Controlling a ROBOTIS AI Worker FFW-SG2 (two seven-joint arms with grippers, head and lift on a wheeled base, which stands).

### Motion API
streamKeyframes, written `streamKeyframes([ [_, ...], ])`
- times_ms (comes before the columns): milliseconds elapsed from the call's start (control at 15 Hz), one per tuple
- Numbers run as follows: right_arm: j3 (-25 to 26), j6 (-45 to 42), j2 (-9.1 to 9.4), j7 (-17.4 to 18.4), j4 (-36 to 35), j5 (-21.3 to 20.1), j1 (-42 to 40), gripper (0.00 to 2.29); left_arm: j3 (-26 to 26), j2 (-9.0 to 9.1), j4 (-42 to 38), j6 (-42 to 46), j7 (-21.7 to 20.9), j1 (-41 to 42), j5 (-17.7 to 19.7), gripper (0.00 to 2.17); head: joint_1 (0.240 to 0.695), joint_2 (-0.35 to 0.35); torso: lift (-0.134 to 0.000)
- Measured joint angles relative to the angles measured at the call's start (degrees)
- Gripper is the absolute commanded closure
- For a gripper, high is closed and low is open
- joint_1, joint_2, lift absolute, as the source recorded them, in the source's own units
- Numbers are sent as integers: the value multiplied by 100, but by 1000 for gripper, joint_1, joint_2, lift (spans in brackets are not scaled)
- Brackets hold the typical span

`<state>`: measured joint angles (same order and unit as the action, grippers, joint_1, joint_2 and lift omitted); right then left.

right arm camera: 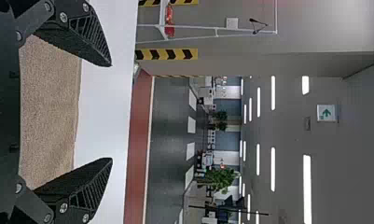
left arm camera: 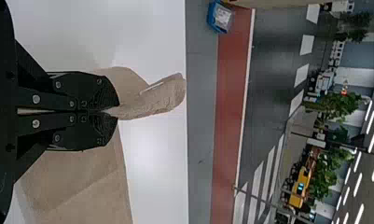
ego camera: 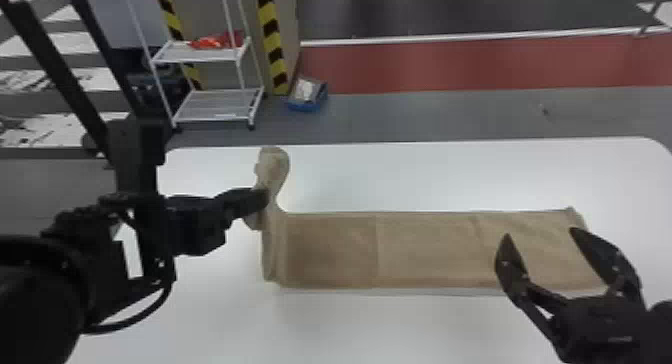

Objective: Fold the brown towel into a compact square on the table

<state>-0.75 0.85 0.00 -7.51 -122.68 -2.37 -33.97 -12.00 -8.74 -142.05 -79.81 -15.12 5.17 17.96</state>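
Left gripper (left arm camera: 117, 112): its jaws are clenched on the left end of the brown towel (ego camera: 425, 248); some bunched cloth comes out past them.
Right gripper (ego camera: 540, 233): its jaws are wide apart, grasping nothing, at the towel's right end.
Brown towel: a long strip on the counter (ego camera: 375, 328), not yet square.
Slip risk: pulling may drag the whole strip, because its right end is not held.
Crooked risk: the bunched grip could twist the fold.
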Motion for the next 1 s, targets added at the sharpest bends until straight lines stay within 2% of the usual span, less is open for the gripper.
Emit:
streamKeyframes([
  [133, 73, 59, 0, 127, -70, 15, -75, 184, 691, 276, -18, -12, 167, -310, -367, 2142, 695, -12, -125],
  [333, 217, 136, 0, 128, -144, 121, -150, 184, 1436, 761, 34, -50, 256, -581, -746, 2142, 695, -122, -125],
  [533, 254, 152, 0, 129, -144, 155, -150, 184, 2116, 867, 77, -141, 446, -624, -992, 2115, 695, -179, -125],
  [600, 253, 155, 0, 128, -134, 156, -142, 184, 2442, 871, 178, -119, 661, -639, -1086, 1919, 695, -208, -125],
  [667, 252, 156, 0, 127, -133, 153, -138, 184, 2830, 873, 379, 21, 954, -676, -1253, 1247, 695, -222, -125],
  [733, 254, 155, 0, 127, -132, 152, -137, 184, 3224, 873, 671, 355, 1289, -743, -1442, 178, 695, -235, -125],
  [800, 257, 150, 0, 127, -132, 152, -137, 184, 3517, 874, 948, 710, 1510, -807, -1562, -2, 695, -247, -125],
  [1000, 275, 142, 0, 127, -132, 157, -141, 184, 4114, 874, 1512, 1401, 1631, -940, -1781, 66, 695, -302, -125],
])
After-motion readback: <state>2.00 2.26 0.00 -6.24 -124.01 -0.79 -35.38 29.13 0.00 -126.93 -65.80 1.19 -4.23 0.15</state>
